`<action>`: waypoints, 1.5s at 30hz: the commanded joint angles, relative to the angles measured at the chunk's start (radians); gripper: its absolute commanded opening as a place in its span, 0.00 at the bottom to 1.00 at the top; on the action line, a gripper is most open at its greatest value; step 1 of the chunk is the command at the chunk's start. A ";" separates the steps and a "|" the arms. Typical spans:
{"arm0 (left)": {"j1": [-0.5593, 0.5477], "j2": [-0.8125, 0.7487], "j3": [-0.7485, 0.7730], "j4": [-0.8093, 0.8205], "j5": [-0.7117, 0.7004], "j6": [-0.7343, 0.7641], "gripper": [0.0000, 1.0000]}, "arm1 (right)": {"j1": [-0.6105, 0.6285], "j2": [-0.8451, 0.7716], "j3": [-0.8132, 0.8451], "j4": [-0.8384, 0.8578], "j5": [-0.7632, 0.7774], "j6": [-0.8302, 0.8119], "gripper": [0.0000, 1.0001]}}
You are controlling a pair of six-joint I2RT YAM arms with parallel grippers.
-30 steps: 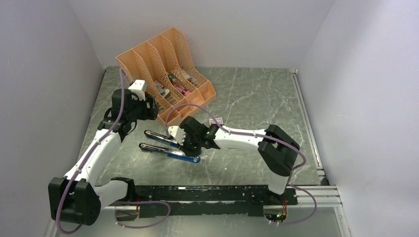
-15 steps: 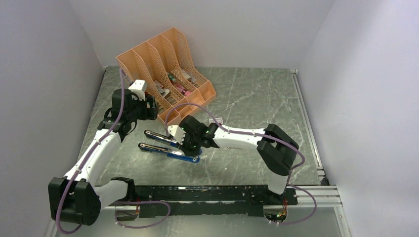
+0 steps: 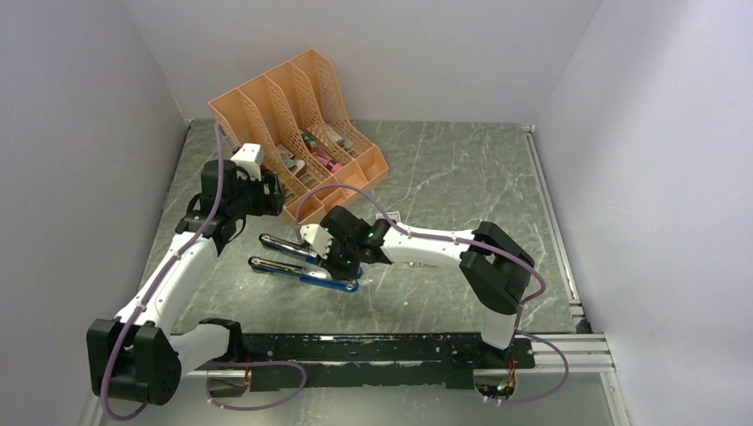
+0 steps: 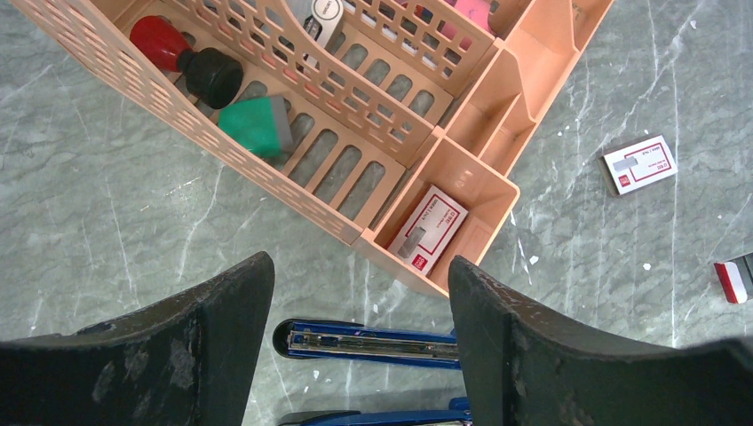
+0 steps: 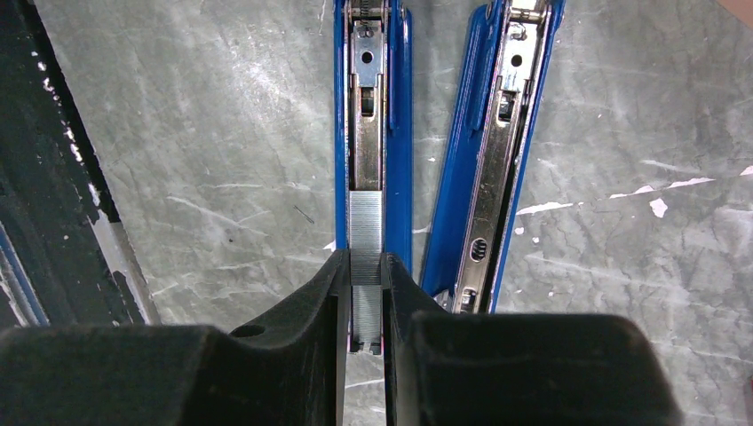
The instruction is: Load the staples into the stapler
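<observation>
Your right gripper (image 5: 364, 266) is pinched narrow on the staples (image 5: 365, 231), a grey strip whose long axis points straight ahead from the fingertips. It lines up with the open channel of the blue stapler (image 5: 369, 106) just ahead. The strip's rear end is visible between the fingers. Your left gripper (image 4: 360, 280) hangs wide open, and its fingers cut off part of the stapler ahead of it.

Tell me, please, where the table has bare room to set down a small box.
The widest bare patch is the back right of the table, between the orange organizer and the side rail. A narrower strip runs between the stapler and the black base rail. Mid-left is crowded: right gripper pinching the staples, left gripper alongside.
</observation>
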 commanded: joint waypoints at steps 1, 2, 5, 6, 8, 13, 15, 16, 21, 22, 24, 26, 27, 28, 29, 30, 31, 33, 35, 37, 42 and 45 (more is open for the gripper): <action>0.006 -0.020 -0.002 0.010 0.008 0.007 0.76 | -0.006 0.009 0.006 0.002 -0.020 0.016 0.18; 0.006 -0.020 -0.002 0.010 0.008 0.008 0.76 | -0.007 0.006 0.002 0.008 -0.023 0.017 0.20; 0.006 -0.020 -0.002 0.011 0.010 0.008 0.76 | -0.011 -0.009 -0.010 0.025 -0.037 0.028 0.24; 0.006 -0.020 -0.002 0.011 0.010 0.007 0.76 | -0.012 -0.014 -0.015 0.032 -0.043 0.032 0.25; 0.006 -0.019 -0.001 0.011 0.010 0.007 0.76 | -0.020 -0.026 -0.024 0.050 -0.062 0.041 0.30; 0.007 -0.020 -0.002 0.009 0.009 0.006 0.76 | -0.036 -0.056 -0.047 0.089 -0.086 0.061 0.33; 0.006 -0.020 -0.002 0.009 0.010 0.008 0.76 | -0.040 -0.062 -0.054 0.096 -0.085 0.067 0.34; 0.006 -0.020 -0.002 0.009 0.009 0.008 0.76 | -0.045 -0.068 -0.059 0.105 -0.084 0.072 0.34; 0.006 -0.019 -0.002 0.009 0.009 0.008 0.76 | -0.062 -0.094 -0.091 0.137 -0.060 0.101 0.34; 0.006 -0.019 -0.002 0.009 0.010 0.008 0.76 | -0.065 -0.094 -0.090 0.136 -0.053 0.102 0.34; 0.006 -0.019 -0.002 0.008 0.009 0.007 0.76 | -0.065 -0.089 -0.089 0.125 -0.049 0.099 0.34; 0.006 -0.019 -0.001 0.009 0.008 0.007 0.76 | -0.065 -0.080 -0.085 0.113 -0.046 0.094 0.34; 0.006 -0.019 -0.002 0.008 0.010 0.007 0.76 | -0.065 -0.076 -0.085 0.109 -0.044 0.093 0.34; 0.006 -0.019 -0.002 0.009 0.009 0.007 0.76 | -0.065 -0.073 -0.087 0.107 -0.042 0.091 0.34; 0.006 -0.019 -0.002 0.009 0.009 0.007 0.76 | -0.066 -0.071 -0.089 0.104 -0.041 0.090 0.34; 0.006 -0.019 -0.002 0.010 0.010 0.008 0.76 | -0.066 -0.069 -0.090 0.100 -0.039 0.089 0.34; 0.006 -0.018 -0.002 0.009 0.009 0.007 0.76 | -0.065 -0.068 -0.090 0.094 -0.037 0.087 0.34; 0.006 -0.016 -0.002 0.010 0.010 0.007 0.76 | -0.065 -0.068 -0.091 0.086 -0.032 0.085 0.34; 0.006 -0.017 -0.002 0.011 0.009 0.006 0.76 | -0.065 -0.072 -0.098 0.083 -0.032 0.085 0.34; 0.006 -0.017 -0.001 0.010 0.010 0.006 0.76 | -0.064 -0.074 -0.102 0.075 -0.035 0.083 0.34; 0.006 -0.018 -0.002 0.011 0.011 0.006 0.76 | -0.064 -0.083 -0.112 0.067 -0.051 0.077 0.34; 0.006 -0.018 -0.001 0.011 0.010 0.005 0.76 | -0.065 -0.086 -0.117 0.064 -0.062 0.074 0.34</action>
